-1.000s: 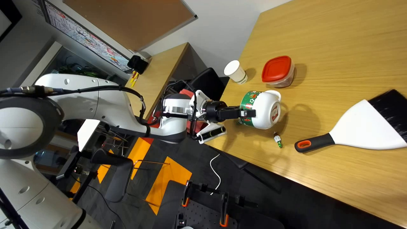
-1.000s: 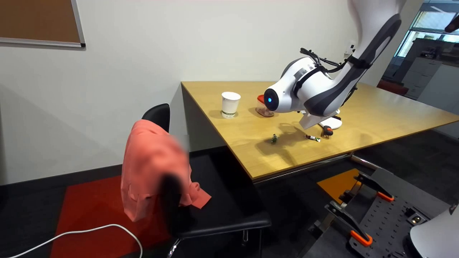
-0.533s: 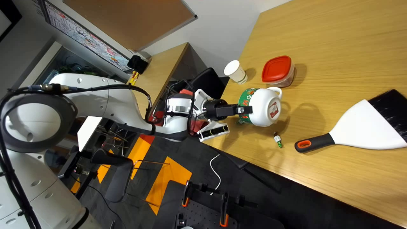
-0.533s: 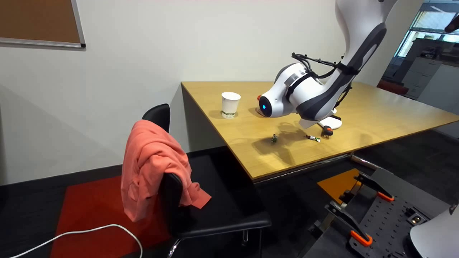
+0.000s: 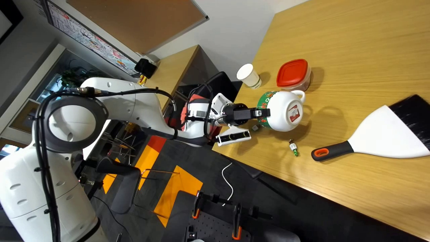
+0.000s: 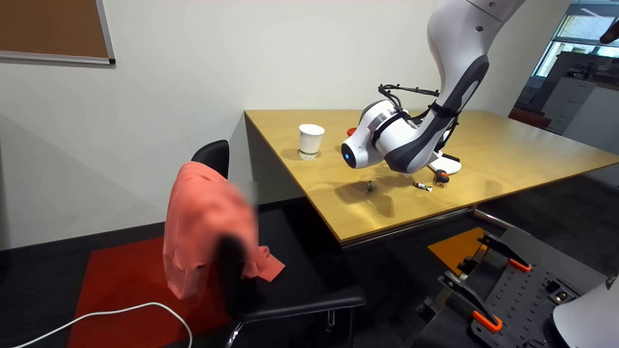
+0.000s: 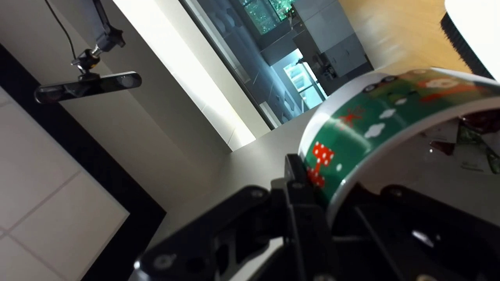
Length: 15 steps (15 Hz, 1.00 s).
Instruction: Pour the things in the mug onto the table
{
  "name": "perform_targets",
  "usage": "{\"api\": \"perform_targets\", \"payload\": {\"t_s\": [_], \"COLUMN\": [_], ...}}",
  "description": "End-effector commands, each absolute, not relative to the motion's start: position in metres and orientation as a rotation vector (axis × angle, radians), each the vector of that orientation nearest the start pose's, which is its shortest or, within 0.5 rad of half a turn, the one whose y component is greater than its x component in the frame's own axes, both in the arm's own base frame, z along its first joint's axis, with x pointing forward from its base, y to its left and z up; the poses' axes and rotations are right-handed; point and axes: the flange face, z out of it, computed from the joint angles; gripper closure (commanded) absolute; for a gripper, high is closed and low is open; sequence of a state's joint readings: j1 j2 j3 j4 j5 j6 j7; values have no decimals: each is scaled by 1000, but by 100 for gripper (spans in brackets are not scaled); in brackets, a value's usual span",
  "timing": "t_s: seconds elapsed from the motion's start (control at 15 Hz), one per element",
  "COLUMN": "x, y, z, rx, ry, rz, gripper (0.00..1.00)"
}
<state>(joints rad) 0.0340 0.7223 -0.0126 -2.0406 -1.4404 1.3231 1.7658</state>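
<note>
The pour looks to be only partway through. In an exterior view the tool [image 5: 262,113] pinches the wall of the mug [image 5: 285,111] near its rim; the wrist view shows one half of it outside the mug and the other inside. The mug is tipped over on its side, its mouth toward the arm [image 5: 146,107], and it seems to hang above the counter [image 5: 352,50] rather than rest on it. Two of the small things lie out on the counter near the mug: a white-and-green bit [image 5: 293,148] by its base end, and a duller greenish bit [image 5: 256,127] on its mouth side. I take those as the part of the job that is done. Inside the mug, though, the wrist view shows more wrapped-looking pieces [image 7: 472,150], dark red, green and white, overlapping so that I cannot count them. What is left, I judge, is to turn the mug's mouth further down, perhaps with a shake, until they slide out; whether it points below level now I cannot tell. The red-lidded bowl [image 5: 293,74] stands near the mug's handle, the white cup [image 5: 249,76] further off, and the white brush [image 5: 386,134] lies beyond the mug's base.
</note>
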Motion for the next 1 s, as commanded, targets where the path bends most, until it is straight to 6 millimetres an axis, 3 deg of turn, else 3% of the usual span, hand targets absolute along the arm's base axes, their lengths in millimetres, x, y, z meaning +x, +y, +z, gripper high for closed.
{"api": "perform_targets", "payload": {"t_s": [0.0,0.93], "x": [512,522], "y": [-118,-123], "z": [133,118], "rx": [1197,1007], "ry": [-478,-347], "rz": [294,258], "gripper": [97,97]}}
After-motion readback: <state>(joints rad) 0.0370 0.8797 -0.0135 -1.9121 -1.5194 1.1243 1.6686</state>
